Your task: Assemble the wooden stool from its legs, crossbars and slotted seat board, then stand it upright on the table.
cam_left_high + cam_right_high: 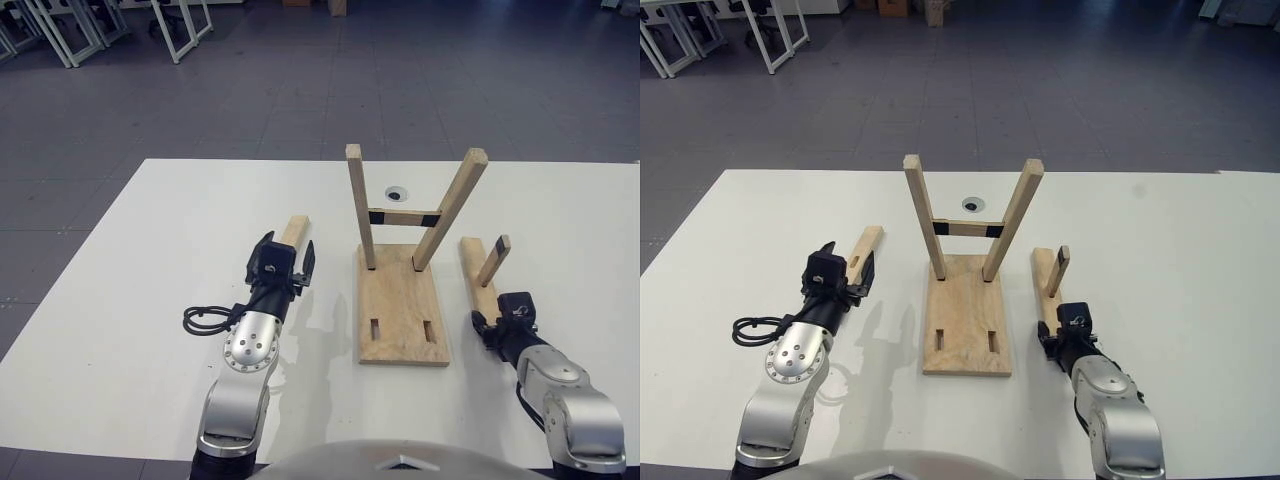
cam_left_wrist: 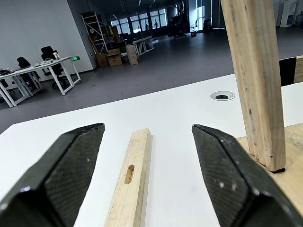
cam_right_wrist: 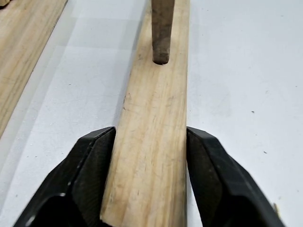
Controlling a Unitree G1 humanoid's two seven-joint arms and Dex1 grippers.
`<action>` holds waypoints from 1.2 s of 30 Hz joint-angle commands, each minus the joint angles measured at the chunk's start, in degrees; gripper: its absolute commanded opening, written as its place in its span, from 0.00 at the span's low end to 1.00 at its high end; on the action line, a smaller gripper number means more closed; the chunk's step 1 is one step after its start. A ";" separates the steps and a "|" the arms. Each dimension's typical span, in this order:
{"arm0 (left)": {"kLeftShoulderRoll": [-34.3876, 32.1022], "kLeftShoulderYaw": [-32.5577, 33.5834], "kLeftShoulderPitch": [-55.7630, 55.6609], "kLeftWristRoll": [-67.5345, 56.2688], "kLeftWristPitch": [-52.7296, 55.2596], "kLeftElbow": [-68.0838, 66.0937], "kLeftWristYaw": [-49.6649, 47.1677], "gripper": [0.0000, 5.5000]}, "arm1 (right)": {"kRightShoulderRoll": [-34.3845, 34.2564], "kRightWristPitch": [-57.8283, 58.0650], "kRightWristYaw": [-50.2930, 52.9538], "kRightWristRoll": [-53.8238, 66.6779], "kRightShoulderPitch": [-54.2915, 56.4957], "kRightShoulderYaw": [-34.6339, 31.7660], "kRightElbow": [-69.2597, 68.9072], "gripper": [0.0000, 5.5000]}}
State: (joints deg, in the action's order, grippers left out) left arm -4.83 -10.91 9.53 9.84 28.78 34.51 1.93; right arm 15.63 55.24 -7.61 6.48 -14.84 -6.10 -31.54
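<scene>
1. Presently the seat board (image 1: 400,300) lies flat mid-bench (image 1: 150,280). A joined leg pair (image 1: 358,200) stands in its far slots; the near slots (image 1: 373,328) are empty.
2. Left tool (image 1: 283,252) is spread wide, straddling the near end of the loose left leg (image 1: 294,231) without contact. Risk: closing off-centre skids the leg or nips only its tip.
3. Right tool (image 3: 150,142) looks clamped on the near end of the right leg (image 1: 478,270), which lies right of the board with its crossbar stub (image 1: 493,258) pointing up. Risk: held at the very end, the leg may droop or twist when lifted.
4. Risk: swinging either leg inward could knock the standing pair out of its slots.
</scene>
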 commanded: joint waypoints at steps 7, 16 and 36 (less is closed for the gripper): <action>-1.98 6.37 -0.29 -10.06 6.67 0.79 8.09 0.62 | 0.45 -5.06 0.35 5.98 13.97 -14.75 7.31 0.37; -17.59 33.10 -13.89 -59.56 31.80 0.76 34.21 0.62 | 1.44 5.67 2.46 37.90 52.33 -34.50 6.21 0.37; -23.33 18.82 -25.54 -105.03 34.56 -8.20 21.43 0.62 | 11.50 11.17 -12.75 77.62 37.94 -3.31 -2.78 0.37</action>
State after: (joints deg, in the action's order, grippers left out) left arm -26.97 8.70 -15.87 -94.31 64.24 25.72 23.89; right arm 25.88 67.55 -19.68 84.74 23.86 -10.84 -33.20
